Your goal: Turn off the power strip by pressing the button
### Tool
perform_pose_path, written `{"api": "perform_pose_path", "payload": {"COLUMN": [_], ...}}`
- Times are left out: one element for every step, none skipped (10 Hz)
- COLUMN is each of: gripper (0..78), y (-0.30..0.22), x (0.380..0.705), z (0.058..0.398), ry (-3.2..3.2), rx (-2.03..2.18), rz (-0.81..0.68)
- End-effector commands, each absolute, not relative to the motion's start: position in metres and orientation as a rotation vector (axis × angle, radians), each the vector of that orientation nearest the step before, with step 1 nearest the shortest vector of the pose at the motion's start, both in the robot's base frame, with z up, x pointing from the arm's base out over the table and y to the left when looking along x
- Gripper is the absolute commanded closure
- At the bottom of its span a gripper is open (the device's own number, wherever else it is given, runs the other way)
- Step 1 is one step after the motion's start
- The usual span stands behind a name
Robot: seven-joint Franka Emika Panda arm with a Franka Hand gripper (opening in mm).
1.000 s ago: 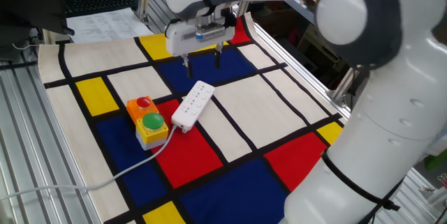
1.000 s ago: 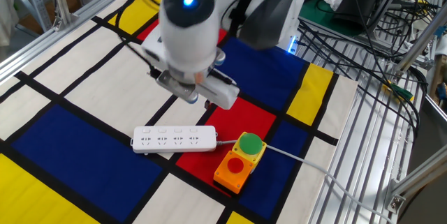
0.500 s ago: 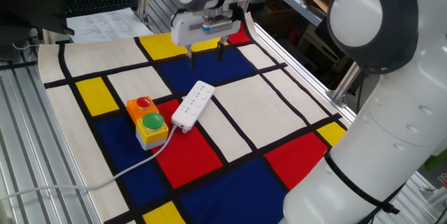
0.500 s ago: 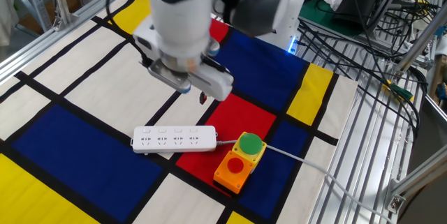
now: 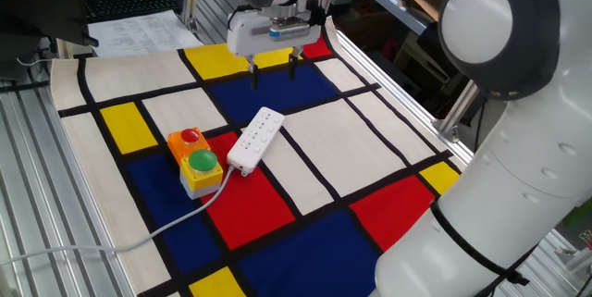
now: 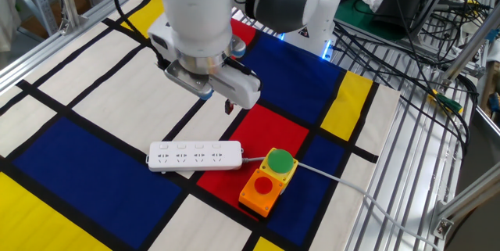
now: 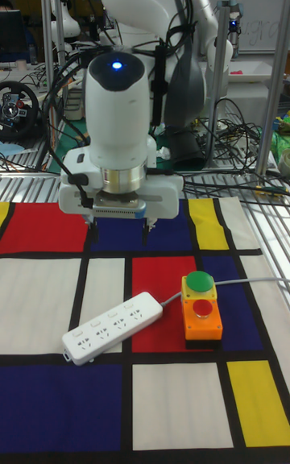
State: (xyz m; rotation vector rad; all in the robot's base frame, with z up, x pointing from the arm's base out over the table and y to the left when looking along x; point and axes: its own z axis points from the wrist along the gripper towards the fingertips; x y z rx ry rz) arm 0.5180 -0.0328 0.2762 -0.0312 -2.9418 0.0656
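The white power strip (image 5: pixel 255 138) lies flat on the chequered mat, one end over a red patch, beside a yellow box. It also shows in the other fixed view (image 6: pixel 195 155) and the tall view (image 7: pixel 113 327). Its buttons are small and pale, one beside each socket on the strip's body. My gripper (image 5: pixel 275 76) hangs open and empty above the blue patch beyond the strip's far end, well clear of it. The tall view shows the two fingertips of the gripper (image 7: pixel 120 225) wide apart, pointing down.
A yellow box (image 5: pixel 196 158) with a red and a green round button stands right beside the strip's cable end. The grey cable (image 5: pixel 176 223) trails off the mat over the metal table. The arm's large body (image 5: pixel 499 149) fills the right side.
The gripper has risen a little, still above the blue patch beyond the strip's far end. Strip and yellow box have not moved.
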Motion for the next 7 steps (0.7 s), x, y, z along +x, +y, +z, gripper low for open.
{"api": "perform_pose_path", "payload": {"gripper": [0.1,0.1,0.1,0.1,0.1,76.4,76.4], "y": [-0.0255,-0.0226,-0.0204,-0.0194,-0.0203,-0.0203,-0.0203], "x": [0.5154,0.5138,0.5129,0.5122,0.5121,0.5121,0.5121], "z": [0.2878,0.2905,0.2919,0.293,0.2932,0.2932,0.2932], "ry": [-2.946,-2.956,-2.97,-2.986,-3.016,-3.016,-3.016], "rx": [-0.049,-0.055,-0.054,-0.054,-0.047,-0.047,-0.047], "rz": [0.071,0.071,0.072,0.072,0.066,0.066,0.066]}}
